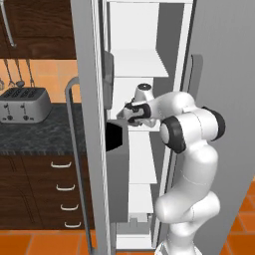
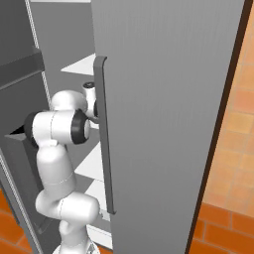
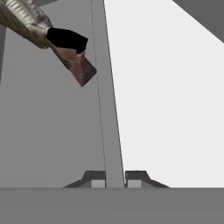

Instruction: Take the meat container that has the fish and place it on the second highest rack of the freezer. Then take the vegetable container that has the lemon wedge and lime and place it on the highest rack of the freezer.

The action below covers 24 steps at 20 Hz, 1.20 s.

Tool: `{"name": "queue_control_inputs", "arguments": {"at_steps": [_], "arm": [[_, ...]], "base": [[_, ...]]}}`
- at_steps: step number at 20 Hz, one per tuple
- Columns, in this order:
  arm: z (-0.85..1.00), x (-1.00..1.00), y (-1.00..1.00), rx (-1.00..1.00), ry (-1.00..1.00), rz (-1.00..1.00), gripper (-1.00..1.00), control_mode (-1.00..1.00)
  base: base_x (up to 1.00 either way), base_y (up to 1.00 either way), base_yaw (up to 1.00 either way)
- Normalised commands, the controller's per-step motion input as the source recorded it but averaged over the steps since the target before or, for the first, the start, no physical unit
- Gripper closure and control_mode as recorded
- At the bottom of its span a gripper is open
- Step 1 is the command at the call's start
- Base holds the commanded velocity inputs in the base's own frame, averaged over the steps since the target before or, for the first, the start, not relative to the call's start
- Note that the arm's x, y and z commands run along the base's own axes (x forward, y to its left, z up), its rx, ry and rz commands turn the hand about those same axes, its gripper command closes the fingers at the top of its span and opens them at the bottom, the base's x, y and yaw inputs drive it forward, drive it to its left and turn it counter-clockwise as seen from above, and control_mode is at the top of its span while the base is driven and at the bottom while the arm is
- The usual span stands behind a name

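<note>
1. Our tool [image 3: 115, 177] is clamped on the container's thin wall [image 3: 109, 109] – inside the freezer [image 1: 142, 64].
2. The fish [image 3: 30, 24] lies within.
3. Stiff, probably light – we judge the rim grip could tip.

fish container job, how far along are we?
Done: freezer door open, arm reaching in among the shelves. In hand: gripper shut on the wall of the meat container, fish inside. Left: seat it on the second-highest rack, release, then the whole lemon-and-lime container step.
</note>
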Motion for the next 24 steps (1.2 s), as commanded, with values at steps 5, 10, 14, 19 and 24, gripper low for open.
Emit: {"name": "queue_control_inputs", "arguments": {"at_steps": [5, 10, 14, 19, 24], "arm": [[-0.39, 0.07, 0.12, -0.01, 0.0, 0.0, -1.0, -1.0], [-0.06, -0.02, 0.03, 0.0, -0.03, 0.0, -1.0, -1.0], [-0.01, -0.34, 0.05, 0.0, -0.09, 0.01, -1.0, -1.0], [-0.04, -0.51, 0.22, 0.0, -0.16, 0.0, -1.0, -1.0], [0.49, -0.54, 0.04, 0.0, -0.13, 0.0, -1.0, -1.0]], "base": [[0.0, 0.0, 0.0], [0.0, 0.0, 0.0], [0.0, 0.0, 0.0], [0.0, 0.0, 0.0], [0.0, 0.0, 0.0]]}}
